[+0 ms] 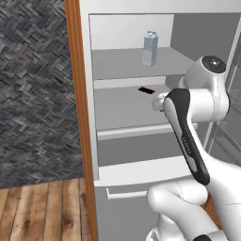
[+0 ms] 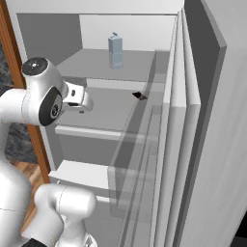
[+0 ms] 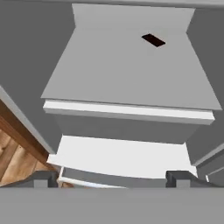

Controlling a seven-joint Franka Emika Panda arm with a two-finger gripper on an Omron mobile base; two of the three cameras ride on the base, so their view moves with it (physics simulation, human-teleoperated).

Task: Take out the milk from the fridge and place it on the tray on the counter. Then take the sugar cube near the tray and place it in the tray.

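Observation:
The milk point(image 1: 150, 48) point(image 2: 115, 51), a small pale blue-white gabled carton, stands upright on the upper shelf of the open fridge point(image 1: 88, 103) point(image 2: 126, 136). My gripper point(image 3: 111, 180) is open, its two dark fingertips point(image 3: 41, 179) wide apart with nothing between them. It hovers in front of the middle shelf point(image 3: 131, 74), below and nearer than the milk, and looks down into the fridge. In the left base view my own arm covers most of the hand point(image 2: 76, 98). The tray, the counter and the sugar cube are out of view.
A small flat dark piece point(image 1: 146, 90) point(image 2: 139, 95) point(image 3: 153, 40) lies at the back of the middle shelf. The fridge door point(image 2: 207, 144) stands open on the right with clear door shelves. An orange-brown wooden panel point(image 1: 77, 117) borders the fridge on the left.

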